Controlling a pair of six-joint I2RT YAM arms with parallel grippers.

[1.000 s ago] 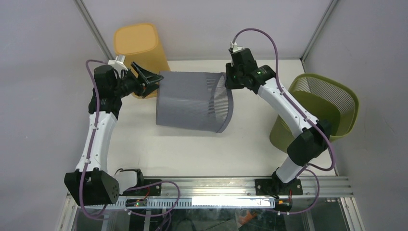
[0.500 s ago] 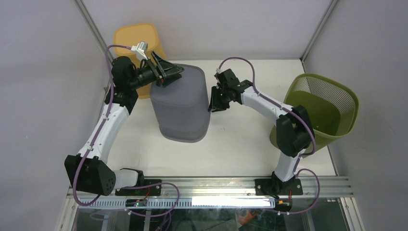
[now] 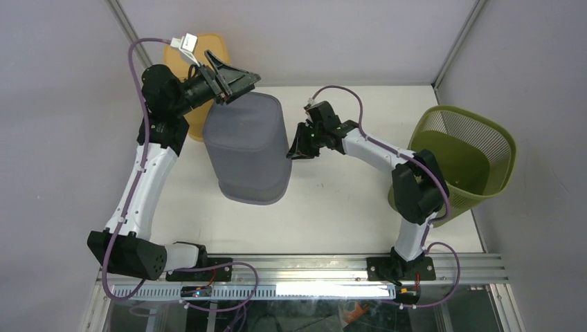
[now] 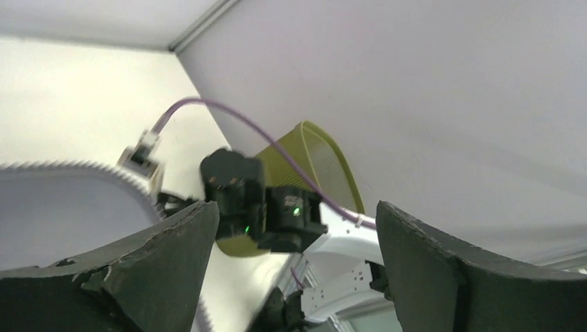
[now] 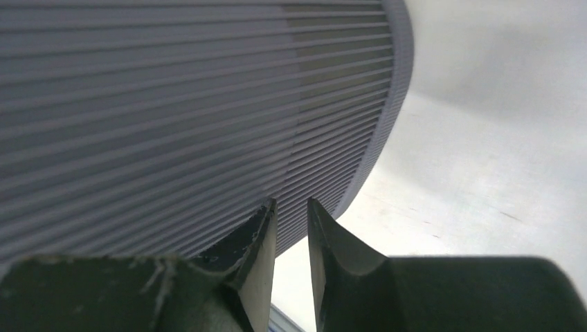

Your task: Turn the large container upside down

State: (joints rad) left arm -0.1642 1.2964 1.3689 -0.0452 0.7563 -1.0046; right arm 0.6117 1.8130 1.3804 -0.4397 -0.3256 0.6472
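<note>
Fingers (image 3: 244,75) of the left gripper (image 3: 237,84) stand wide apart in the top view. They are poised over the 12 o'clock edge of the large container (image 3: 246,145) and hold nothing, a pose that suits steadying the base rather than gripping it. The grey container stands at about 9 o'clock on the counter (image 3: 346,200), closed base uppermost and wider mouth down; its inside is hidden. The right gripper (image 3: 297,146) sits at the container's 3 o'clock side, at the wall, though whether it is pushing the container to the left cannot be told. An orange bin (image 3: 208,48) stands at the container's 11 o'clock, its inside unseen. A green mesh basket (image 3: 471,149) leans at the counter's 3 o'clock edge, and what shows of its inside is bare. From the left wrist, the two dark fingers frame a view of the right gripper and part of its arm, with the container's ribbed edge at 8 o'clock and the green basket beyond. From the right wrist, the fingers are drawn nearly together, a thin slit between them with nothing in it. Their tips lie at the ribbed wall near the rim band, though contact cannot be told.
</note>
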